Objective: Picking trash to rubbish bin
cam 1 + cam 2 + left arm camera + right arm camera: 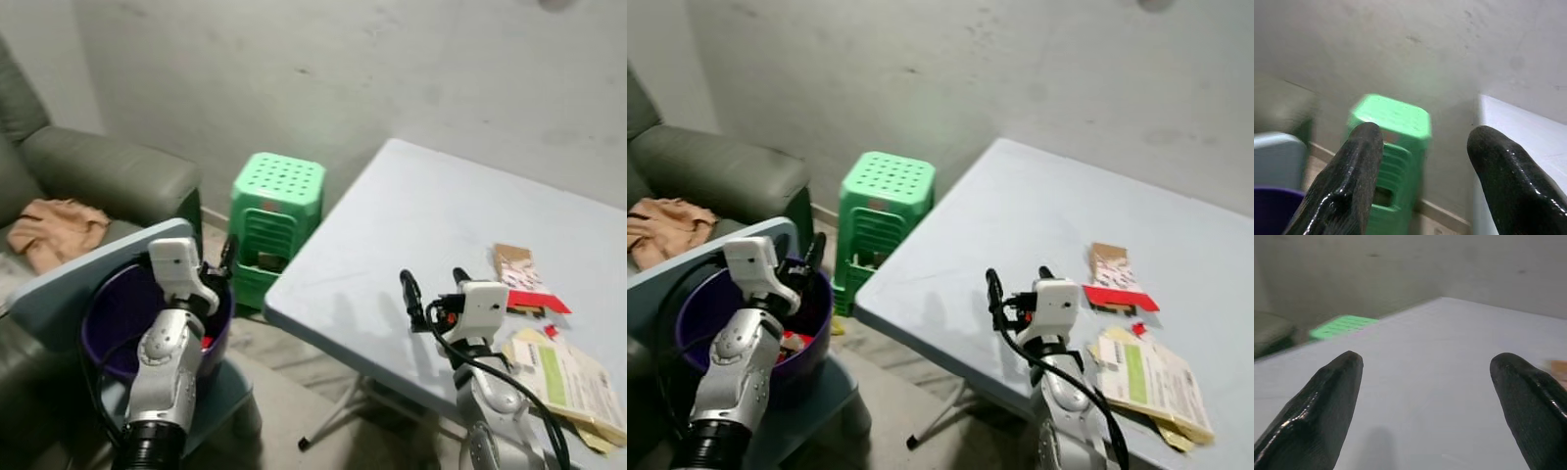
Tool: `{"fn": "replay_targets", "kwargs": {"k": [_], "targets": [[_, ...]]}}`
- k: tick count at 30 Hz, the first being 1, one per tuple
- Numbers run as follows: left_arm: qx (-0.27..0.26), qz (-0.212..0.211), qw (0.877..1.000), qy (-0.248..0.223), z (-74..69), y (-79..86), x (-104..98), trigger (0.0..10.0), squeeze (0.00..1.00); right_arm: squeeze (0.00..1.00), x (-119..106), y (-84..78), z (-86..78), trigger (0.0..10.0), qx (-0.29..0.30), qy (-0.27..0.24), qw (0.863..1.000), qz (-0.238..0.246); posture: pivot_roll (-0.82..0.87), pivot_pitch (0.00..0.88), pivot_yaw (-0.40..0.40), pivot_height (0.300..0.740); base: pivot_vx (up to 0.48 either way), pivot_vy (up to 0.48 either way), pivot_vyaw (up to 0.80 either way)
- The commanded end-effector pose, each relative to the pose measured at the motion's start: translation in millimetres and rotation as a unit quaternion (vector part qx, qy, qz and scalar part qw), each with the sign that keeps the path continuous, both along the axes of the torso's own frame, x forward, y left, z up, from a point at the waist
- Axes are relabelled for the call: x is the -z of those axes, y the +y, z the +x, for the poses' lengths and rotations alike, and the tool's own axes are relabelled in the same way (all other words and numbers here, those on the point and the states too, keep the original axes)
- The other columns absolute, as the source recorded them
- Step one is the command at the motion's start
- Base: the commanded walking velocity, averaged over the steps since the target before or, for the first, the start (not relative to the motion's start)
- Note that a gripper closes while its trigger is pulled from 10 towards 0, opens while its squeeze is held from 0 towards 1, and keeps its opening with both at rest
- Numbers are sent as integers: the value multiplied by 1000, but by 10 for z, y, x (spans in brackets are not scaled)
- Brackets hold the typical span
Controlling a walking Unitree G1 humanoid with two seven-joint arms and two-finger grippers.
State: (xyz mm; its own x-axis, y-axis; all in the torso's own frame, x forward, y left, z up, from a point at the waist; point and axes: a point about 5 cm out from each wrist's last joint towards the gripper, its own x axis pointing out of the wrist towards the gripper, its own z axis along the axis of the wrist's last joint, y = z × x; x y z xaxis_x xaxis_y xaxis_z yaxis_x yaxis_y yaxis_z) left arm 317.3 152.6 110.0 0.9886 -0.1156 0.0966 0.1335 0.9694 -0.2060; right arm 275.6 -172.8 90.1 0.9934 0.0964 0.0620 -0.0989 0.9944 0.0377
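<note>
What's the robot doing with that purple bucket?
The robot is tidying trash into the purple bin. Its left pincer hovers open over the bin's rim, holding nothing; a bit of red trash already lies inside. Its right pincer is open too, above the pale blue table, empty. Trash still waits on the table beside that arm: a red piece, a brown cardboard piece and a paper with a green stripe. A green stool stands between bin and table.

the left gripper (1422, 147) holds its two black fingers (1354, 176) spread apart with nothing between them, a green plastic stool (1393, 122) beyond against the grey wall (1400, 44), the pale table's edge (1518, 122) beside it, a purple bin rim (1273, 208) near.
</note>
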Motion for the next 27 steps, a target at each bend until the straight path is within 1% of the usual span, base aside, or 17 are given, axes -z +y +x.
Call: {"fn": "replay_targets", "kwargs": {"k": [1, 18, 23, 27], "targets": [[9, 9, 1000, -6, 28, -33, -48, 10000, 0, 0, -32, -29, 18, 10000, 8, -5, 1000, 2, -25, 0, -90, 740, 0, 0, -712], [7, 14, 1000, -3, 54, -30, -63, 10000, 0, 0, -30, -2, 31, 10000, 7, -7, 1000, 4, -21, 0, -86, 740, 0, 0, -713], [8, 18, 1000, 7, 59, -46, -40, 10000, 0, 0, -29, -20, 23, 10000, 23, -12, 1000, 12, -21, 0, -82, 740, 0, 0, -85], [11, 21, 1000, 16, 69, -65, -33, 10000, 0, 0, -28, -30, 31, 10000, 33, -8, 999, 31, -26, 0, -71, 740, 0, 0, 0]]}}
